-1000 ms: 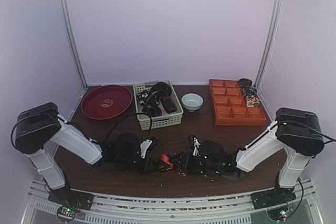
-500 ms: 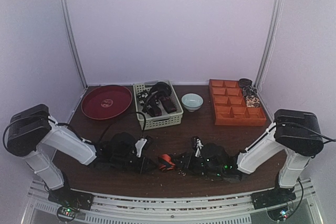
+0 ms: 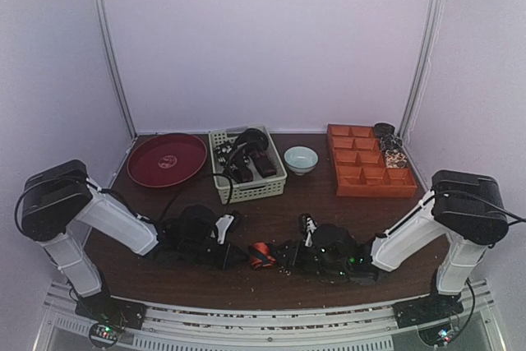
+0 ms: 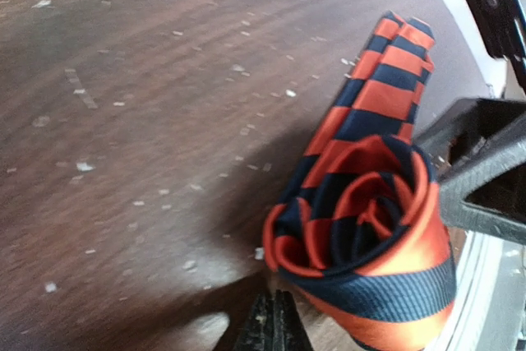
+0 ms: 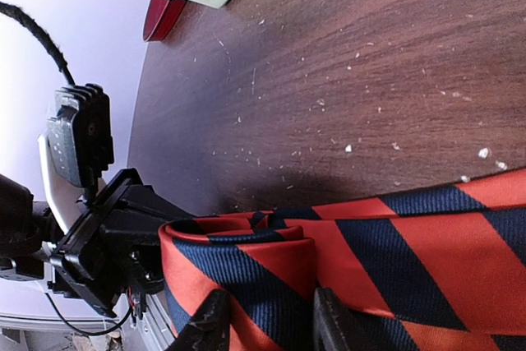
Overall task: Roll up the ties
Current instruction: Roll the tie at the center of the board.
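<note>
The orange-red and black striped tie (image 3: 260, 254) lies partly rolled at the front middle of the table, between both grippers. In the left wrist view the roll (image 4: 362, 240) stands on edge, its spiral showing, with a loose end running away behind it. My left gripper (image 4: 275, 328) is shut and empty, its tips just beside the roll's lower left edge; it also shows in the top view (image 3: 241, 252). My right gripper (image 5: 267, 326) holds the rolled part (image 5: 246, 273) between its fingers, and the flat length runs off to the right. In the top view the right gripper (image 3: 281, 254) sits right of the roll.
A pale basket (image 3: 275, 189) with dark ties stands behind, a red plate (image 3: 167, 159) at back left, a light bowl (image 3: 301, 159) beside the basket. An orange compartment tray (image 3: 370, 172) at back right holds rolled ties (image 3: 394, 156). Pale specks litter the tabletop.
My left arm swung a little left and came back. My right gripper edged slightly right. The striped roll stays in about the same spot.
</note>
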